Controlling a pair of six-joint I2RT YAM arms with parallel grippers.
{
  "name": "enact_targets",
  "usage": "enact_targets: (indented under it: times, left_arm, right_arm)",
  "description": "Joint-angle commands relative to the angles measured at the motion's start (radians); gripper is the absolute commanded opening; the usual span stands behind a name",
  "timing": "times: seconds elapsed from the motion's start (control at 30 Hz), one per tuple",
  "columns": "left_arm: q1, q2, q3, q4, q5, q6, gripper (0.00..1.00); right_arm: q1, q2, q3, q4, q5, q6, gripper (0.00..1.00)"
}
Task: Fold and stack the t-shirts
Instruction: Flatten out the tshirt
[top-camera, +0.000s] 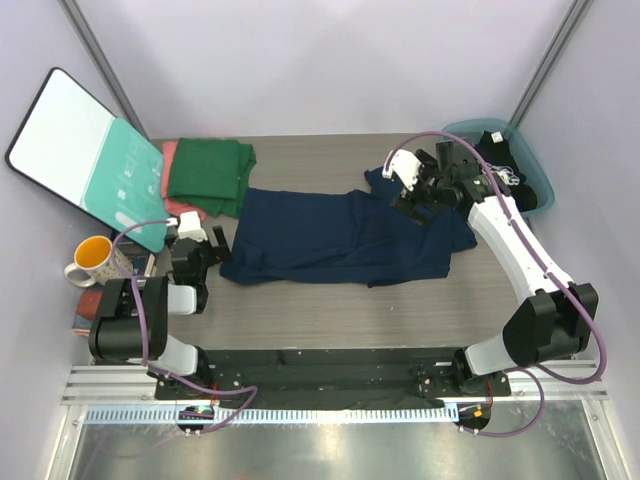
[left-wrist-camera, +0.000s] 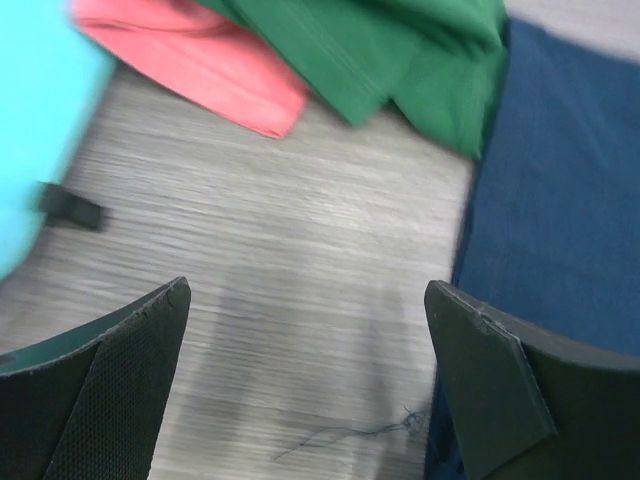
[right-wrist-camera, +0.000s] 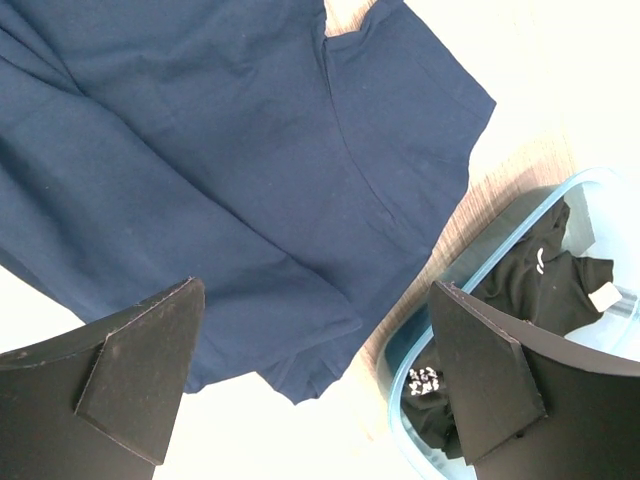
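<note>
The navy t-shirt (top-camera: 335, 235) lies spread and rumpled across the middle of the bench (top-camera: 330, 315), not yet folded; one sleeve reaches toward the far right corner. The dark green t-shirt (left-wrist-camera: 380, 50) sits folded at the far left, on top of the salmon-pink t-shirt (left-wrist-camera: 200, 60), whose edge peeks out at its left and near sides; the green one's near corner meets the navy cloth's left end. The black t-shirt (right-wrist-camera: 520, 290) with white print is bunched inside a teal bin (right-wrist-camera: 400, 350) at the far right corner.

The left hand (left-wrist-camera: 305, 385) hovers low over bare bench just beside the navy shirt's left edge; it is released, fingers (left-wrist-camera: 110, 390) spread wide with nothing between them. The right hand (right-wrist-camera: 310, 375) hangs above the navy shirt's right end, near the bin; it too is released and grasps nothing.

A teal-and-white board (top-camera: 85, 155) leans at the far left; a yellow mug (top-camera: 90, 262) stands near the left arm's base.
</note>
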Motion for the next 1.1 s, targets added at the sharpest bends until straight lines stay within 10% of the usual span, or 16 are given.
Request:
enact_targets:
  times: [0.0, 1.07]
  left_arm:
    - [-0.002, 0.024, 0.032, 0.118, 0.178, 0.062, 1.00]
    - [-0.001, 0.031, 0.032, 0.124, 0.162, 0.057, 1.00]
  right_arm:
    - [0.015, 0.023, 0.067, -0.013, 0.042, 0.009, 1.00]
    - [-0.051, 0.117, 0.095, 0.101, 0.010, -0.085, 1.00]
